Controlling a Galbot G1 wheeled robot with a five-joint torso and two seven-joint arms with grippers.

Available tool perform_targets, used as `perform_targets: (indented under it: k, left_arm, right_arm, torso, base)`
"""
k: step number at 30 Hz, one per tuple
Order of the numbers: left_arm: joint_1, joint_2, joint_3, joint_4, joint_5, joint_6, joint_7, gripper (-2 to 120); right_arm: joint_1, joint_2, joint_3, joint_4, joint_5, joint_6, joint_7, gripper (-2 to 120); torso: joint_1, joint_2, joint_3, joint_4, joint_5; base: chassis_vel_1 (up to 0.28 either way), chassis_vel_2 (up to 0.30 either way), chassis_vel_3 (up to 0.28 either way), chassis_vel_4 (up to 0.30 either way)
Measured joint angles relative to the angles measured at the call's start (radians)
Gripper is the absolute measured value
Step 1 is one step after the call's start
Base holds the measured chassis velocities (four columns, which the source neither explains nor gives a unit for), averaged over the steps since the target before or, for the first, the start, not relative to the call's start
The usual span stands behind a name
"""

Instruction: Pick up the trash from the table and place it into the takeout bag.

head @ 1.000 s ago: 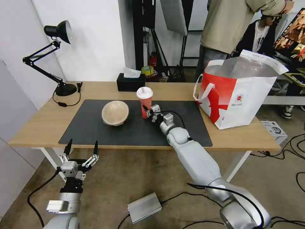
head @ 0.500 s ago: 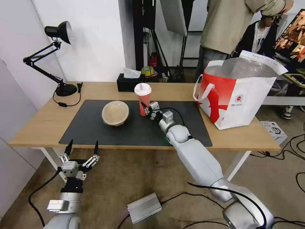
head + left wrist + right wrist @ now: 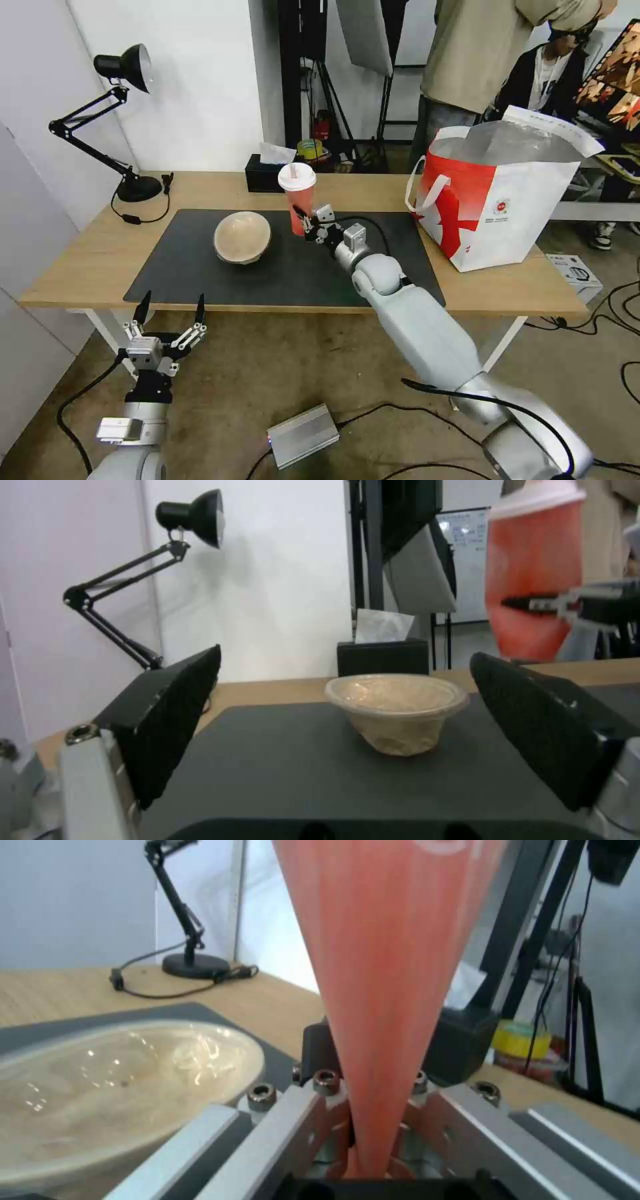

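Right jaws [image 3: 305, 223] clamp the red cup [image 3: 297, 199] low, right wrist view showing the beige bowl [image 3: 100, 1090] beside them; left jaws [image 3: 170, 313] spread wide, empty.

Right gripper [image 3: 308, 225] clamps a red cup [image 3: 298, 199] at the counter [image 3: 80, 260] centre. Beige bowl [image 3: 242, 237] sits at its 9 o'clock, takeout bag [image 3: 497, 200] at 3 o'clock. Left gripper [image 3: 171, 311] hangs spread just in front of the counter's edge.

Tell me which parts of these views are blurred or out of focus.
Left wrist view: the red cup is smeared, the beige bowl sharper. Right wrist view: the cup, close to the lens in the right gripper, is soft. Head view: crisp overall.
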Motion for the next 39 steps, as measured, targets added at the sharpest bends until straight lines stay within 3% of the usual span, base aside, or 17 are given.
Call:
perform_targets:
  k: [21, 39]
  left_arm:
    - [0.016, 0.001, -0.004, -0.038, 0.0, 0.002, 0.002, 100]
    - [0.025, 0.015, 0.028, -0.059, 0.016, 0.004, 0.006, 100]
  right_arm:
    - [0.045, -0.247, -0.041, 0.327, 0.154, -0.101, 0.017, 2]
    - [0.026, -0.522, 0.044, 0.533, 0.241, -0.111, 0.013, 2]
  torso:
    - [0.0, 0.0, 0.0, 0.0001, 0.0001]
    - [0.0, 0.0, 0.0, 0.0001, 0.0001]
  base:
    - [0.0, 0.0, 0.0, 0.0]
    - [0.0, 0.0, 0.0, 0.0]
